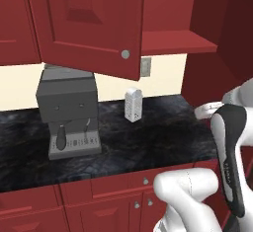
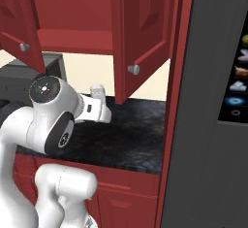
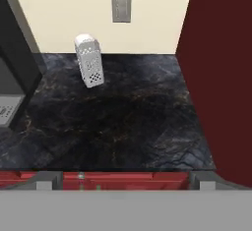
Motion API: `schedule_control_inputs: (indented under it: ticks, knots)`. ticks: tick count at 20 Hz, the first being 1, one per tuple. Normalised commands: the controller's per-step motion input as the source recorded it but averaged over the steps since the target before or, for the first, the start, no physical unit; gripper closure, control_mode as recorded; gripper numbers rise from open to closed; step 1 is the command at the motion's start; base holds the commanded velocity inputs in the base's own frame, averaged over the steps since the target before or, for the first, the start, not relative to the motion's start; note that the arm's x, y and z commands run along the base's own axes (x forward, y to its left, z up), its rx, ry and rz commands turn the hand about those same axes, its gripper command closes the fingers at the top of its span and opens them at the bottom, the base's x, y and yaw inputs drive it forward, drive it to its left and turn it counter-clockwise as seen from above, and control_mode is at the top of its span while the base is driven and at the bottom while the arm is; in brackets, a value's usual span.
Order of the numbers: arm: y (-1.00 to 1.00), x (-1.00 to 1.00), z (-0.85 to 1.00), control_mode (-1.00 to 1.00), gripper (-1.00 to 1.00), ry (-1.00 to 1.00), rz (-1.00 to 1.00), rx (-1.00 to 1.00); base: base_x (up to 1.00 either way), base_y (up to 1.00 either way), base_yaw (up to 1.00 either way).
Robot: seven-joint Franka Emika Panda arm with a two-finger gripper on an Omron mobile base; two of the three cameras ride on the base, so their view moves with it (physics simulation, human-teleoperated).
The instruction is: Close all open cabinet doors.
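Doors [image 1: 94, 23] dark-red, knobbed, swung open.

The cabinet doors [image 1: 94, 21] look smooth, matt red with metallic knobs; the counter [image 3: 123, 122] is glossy dark veined stone.

A home kitchen: dark-red cabinet doors [image 1: 94, 23] hang above a black marbled worktop [image 1: 148, 137] carrying a grey coffee machine [image 1: 66, 112] and a white grater [image 1: 133, 104] (near the back edge), with drawers [image 1: 143, 180] below.
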Motion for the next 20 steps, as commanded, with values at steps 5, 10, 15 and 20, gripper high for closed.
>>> schedule_control_inputs:
  ticks: [5, 10, 15, 20]
  knots:
    - [-0.81, -1.0, 0.0, -1.0, -1.0, -0.3, -0.05, 0.06, 0.0, 0.0, 0.0]
    - [-0.73, -0.47, 0.08, -1.0, -1.0, -0.24, 0.0, 0.09, 0.0, 0.0, 0.0]
    - [-0.66, 0.15, 0.2, -1.0, -1.0, -0.17, 0.02, 0.23, 0.0, 0.0, 0.0]
    - [-0.6, 0.41, 0.26, -1.0, -1.0, -0.11, 0.0, 0.26, 0.0, 0.0, 0.0]
